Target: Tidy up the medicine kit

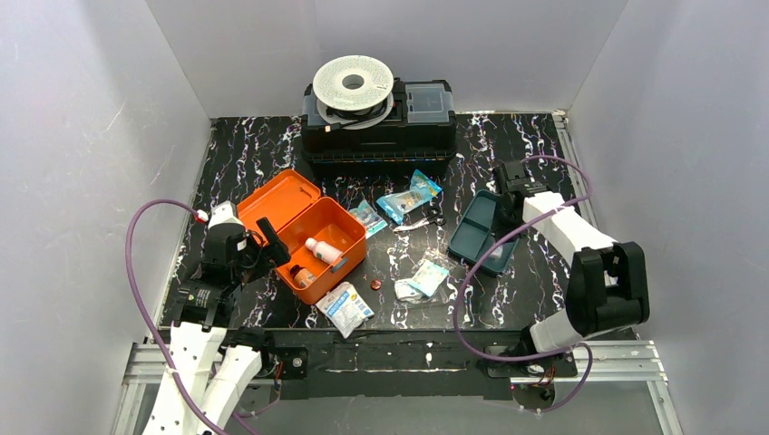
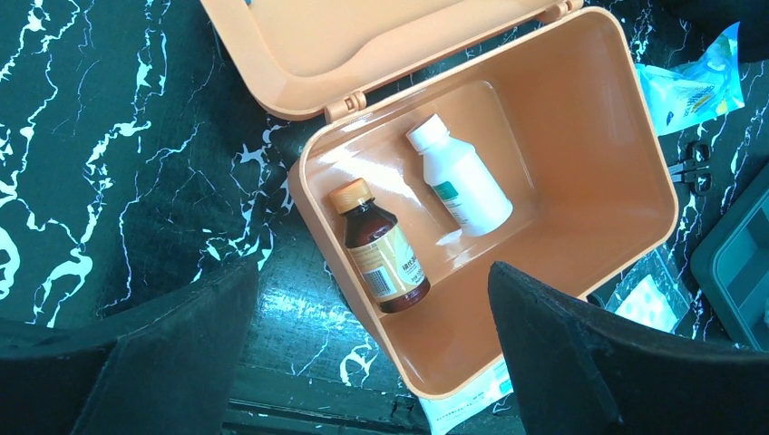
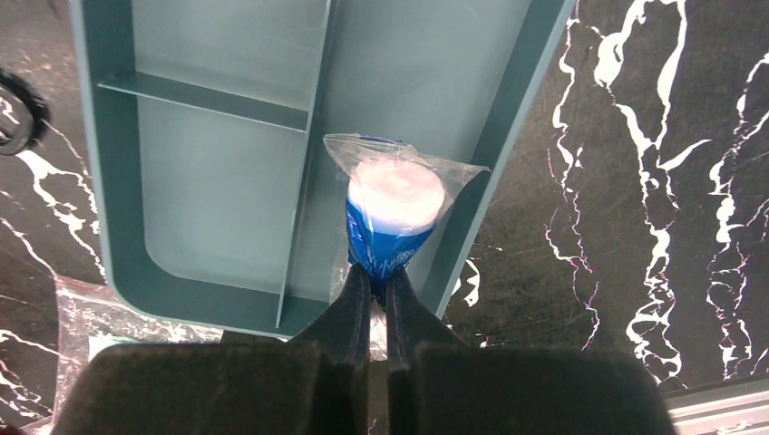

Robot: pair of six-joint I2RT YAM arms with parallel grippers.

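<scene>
left wrist: medicine kit (image 2: 580, 136) under wide-apart left end effector (image 2: 374, 272); right end effector (image 3: 376, 274) clamps pouch (image 3: 395, 201).

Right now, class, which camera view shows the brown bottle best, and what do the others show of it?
The left wrist view: the brown bottle lies large and unblocked in the box, cap and label clear. The top view shows most of it, but small, in the box. The right wrist view misses it.

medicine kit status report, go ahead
Left gripper open above the medicine kit, lid up, two bottles inside. Right gripper shut on a packet over the teal tray, out on the table. Loose packets lie between kit and tray.
</scene>
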